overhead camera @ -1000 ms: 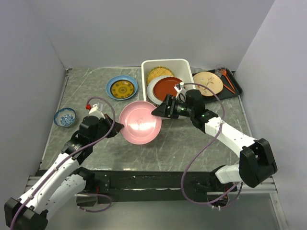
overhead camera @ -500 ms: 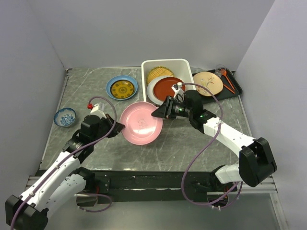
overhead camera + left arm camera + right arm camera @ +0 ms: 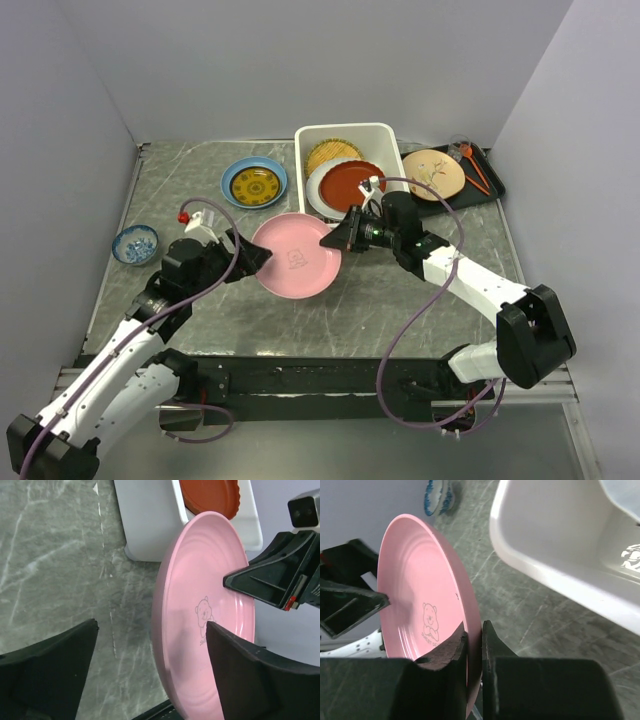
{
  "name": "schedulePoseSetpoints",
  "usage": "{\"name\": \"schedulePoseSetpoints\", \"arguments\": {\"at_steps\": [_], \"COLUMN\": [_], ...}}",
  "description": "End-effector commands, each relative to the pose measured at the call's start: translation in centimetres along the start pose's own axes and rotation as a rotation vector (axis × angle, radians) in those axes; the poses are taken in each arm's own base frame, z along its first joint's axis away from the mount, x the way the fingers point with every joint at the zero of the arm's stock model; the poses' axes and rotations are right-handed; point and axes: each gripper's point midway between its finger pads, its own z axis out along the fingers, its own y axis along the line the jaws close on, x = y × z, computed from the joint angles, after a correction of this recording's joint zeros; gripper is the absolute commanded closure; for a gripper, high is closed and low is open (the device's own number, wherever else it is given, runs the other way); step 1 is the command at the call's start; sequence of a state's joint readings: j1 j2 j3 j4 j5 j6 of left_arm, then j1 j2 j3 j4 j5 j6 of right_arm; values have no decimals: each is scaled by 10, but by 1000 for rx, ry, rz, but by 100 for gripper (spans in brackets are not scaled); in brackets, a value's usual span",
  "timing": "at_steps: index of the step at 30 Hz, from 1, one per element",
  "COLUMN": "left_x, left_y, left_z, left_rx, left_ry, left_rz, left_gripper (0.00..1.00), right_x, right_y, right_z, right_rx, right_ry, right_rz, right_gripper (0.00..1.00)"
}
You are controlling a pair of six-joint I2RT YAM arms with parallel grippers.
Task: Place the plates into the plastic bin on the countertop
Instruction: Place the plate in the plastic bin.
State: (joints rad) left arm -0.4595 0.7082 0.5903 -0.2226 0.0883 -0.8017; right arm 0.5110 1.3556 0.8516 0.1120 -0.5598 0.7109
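Note:
A pink plate point(image 3: 297, 258) with a bear print hangs tilted above the countertop point(image 3: 400, 300), just in front of the white plastic bin point(image 3: 345, 128). My right gripper point(image 3: 329, 242) is shut on the plate's right rim point(image 3: 476, 630). My left gripper point(image 3: 252, 255) is open, its fingers point(image 3: 65, 650) standing apart on either side of the plate's left rim without touching it. In the bin lie a yellow lattice plate point(image 3: 333, 153) and a red plate point(image 3: 352, 180) on top of a white one point(image 3: 318, 188).
A blue plate with a yellow centre point(image 3: 254, 182) lies left of the bin. A cream plate point(image 3: 433, 173) rests on a black tray point(image 3: 492, 182) at the back right. A small blue bowl point(image 3: 135, 243) stands near the left wall.
My right gripper has shut on the pink plate's right rim. My left gripper, shut on the left rim before, has opened. The plate has hardly moved.

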Motion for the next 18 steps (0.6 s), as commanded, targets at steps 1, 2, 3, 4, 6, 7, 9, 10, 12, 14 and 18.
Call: {"name": "schedulePoseSetpoints", "arguments": {"at_steps": [1, 2, 3, 4, 6, 7, 9, 10, 12, 14, 18], "left_x": [-15, -16, -18, -19, -20, -20, -22, -22, -24, -24, -29], "left_y": [-10, -8, -10, -9, -8, -7, -6, -6, -5, -6, -11], "left_z": [-8, -9, -12, -12, -14, -14, -13, -13, -12, -12, -17], "left_rx": [30, 25, 30, 27, 26, 22, 12, 11, 2, 4, 35], "left_ry": [-66, -74, -86, -93, -103, -105, -111, -110, -118, -122, -154], "left_rz": [11, 9, 7, 5, 2, 3, 4, 6, 2, -4, -17], "left_gripper": [2, 1, 1, 1, 1, 1, 1, 1, 1, 1, 1], "right_x": [-22, -21, -20, -21, -19, -19, -18, -19, -19, -22, -33], "right_y": [37, 37, 36, 36, 36, 36, 35, 36, 32, 32, 26], "right_z": [-2, -3, -4, -5, -7, -9, -12, -14, -16, -21, -29], "right_rx": [-110, -109, -107, -103, -101, -98, -85, -82, -61, -47, -28], "right_ry": [-42, -43, -41, -48, -49, -52, -55, -63, -70, -91, -112], "right_rz": [-31, -31, -31, -31, -31, -34, -38, -43, -43, -49, -41], "right_gripper": [100, 100, 100, 100, 100, 100, 100, 100, 100, 100, 100]}}
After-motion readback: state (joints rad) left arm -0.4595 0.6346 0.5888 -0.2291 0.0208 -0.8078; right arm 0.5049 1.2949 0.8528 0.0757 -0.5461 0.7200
